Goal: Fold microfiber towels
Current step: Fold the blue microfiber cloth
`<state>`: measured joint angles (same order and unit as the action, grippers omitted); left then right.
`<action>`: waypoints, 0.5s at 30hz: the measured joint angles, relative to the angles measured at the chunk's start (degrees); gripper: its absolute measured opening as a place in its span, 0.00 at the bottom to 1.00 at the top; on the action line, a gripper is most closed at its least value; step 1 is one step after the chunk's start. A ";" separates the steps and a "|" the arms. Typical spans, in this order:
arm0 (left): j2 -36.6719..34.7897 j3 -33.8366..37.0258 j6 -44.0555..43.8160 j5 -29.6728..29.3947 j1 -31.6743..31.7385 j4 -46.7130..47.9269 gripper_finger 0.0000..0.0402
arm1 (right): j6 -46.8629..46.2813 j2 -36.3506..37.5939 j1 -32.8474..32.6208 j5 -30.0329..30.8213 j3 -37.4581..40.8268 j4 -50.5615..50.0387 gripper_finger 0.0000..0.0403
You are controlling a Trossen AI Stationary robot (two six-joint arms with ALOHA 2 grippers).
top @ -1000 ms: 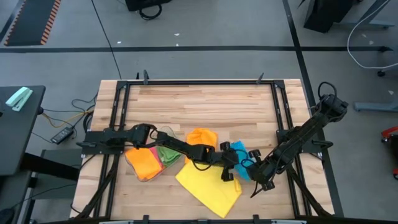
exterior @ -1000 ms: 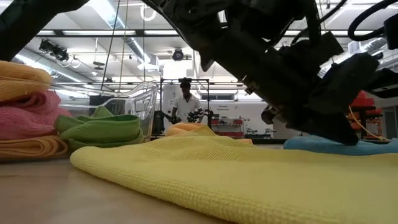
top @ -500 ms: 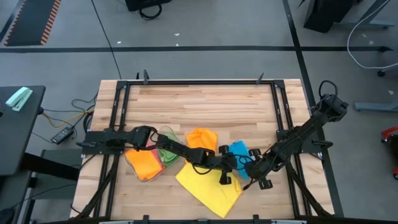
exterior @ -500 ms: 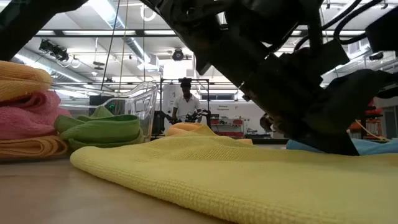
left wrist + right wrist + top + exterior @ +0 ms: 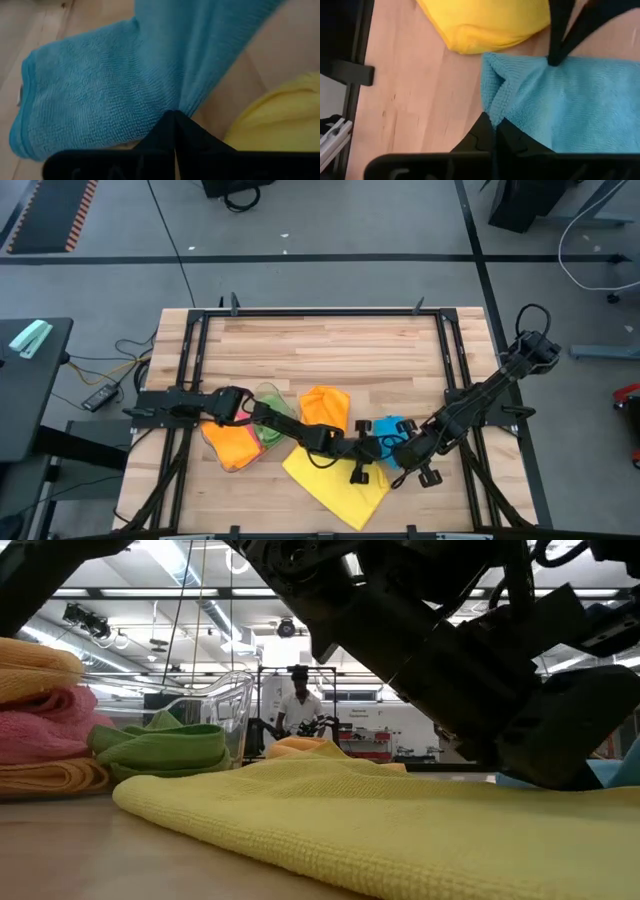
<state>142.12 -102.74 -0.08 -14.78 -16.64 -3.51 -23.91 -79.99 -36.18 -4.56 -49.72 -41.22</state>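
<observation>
The left gripper (image 5: 175, 117) has its fingers pressed together on an edge of the blue towel (image 5: 115, 75), the cloth rising in a pulled fold from the pinch point. The right gripper (image 5: 494, 125) is likewise clamped tight, its fingers meeting on a doubled corner of the same blue towel (image 5: 570, 110) — so both arms hold this one cloth at once.

From above, the two grippers meet near the table's near right area: the left gripper (image 5: 385, 448) reaches in from the left across the other cloths, and the right gripper (image 5: 412, 452) comes in from the right, with the blue towel (image 5: 388, 426) bunched small between them. Just to the near left of it lies the yellow towel (image 5: 330, 480), spread flat in a diamond on the wooden table (image 5: 320, 350). Farther left sit an orange towel (image 5: 324, 402), a green towel (image 5: 268, 430) and a second orange towel (image 5: 232, 442), close together.

In the low view the yellow towel (image 5: 350, 820) fills the foreground, with folded green (image 5: 165, 748), pink (image 5: 40, 730) and orange cloths stacked at the left — a person (image 5: 298, 705) stands in the room well beyond the table.
</observation>
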 joint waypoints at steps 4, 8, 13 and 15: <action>0.00 0.00 0.77 -1.55 -0.40 0.45 0.04 | 1.54 0.00 2.04 -0.57 0.86 0.45 0.01; -0.70 0.01 2.07 -2.13 -0.38 2.43 0.04 | 3.93 0.01 3.85 -2.10 2.38 2.87 0.01; -1.81 0.09 3.79 -4.27 -0.36 5.12 0.02 | 6.99 0.02 6.82 -3.04 4.50 5.37 0.01; -1.88 0.09 3.79 -5.59 -0.37 5.24 0.03 | 8.39 0.02 8.12 -3.05 4.82 5.67 0.01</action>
<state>140.25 -102.65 3.70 -20.37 -17.00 1.73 -15.52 -79.96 -28.06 -7.62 -44.91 -35.55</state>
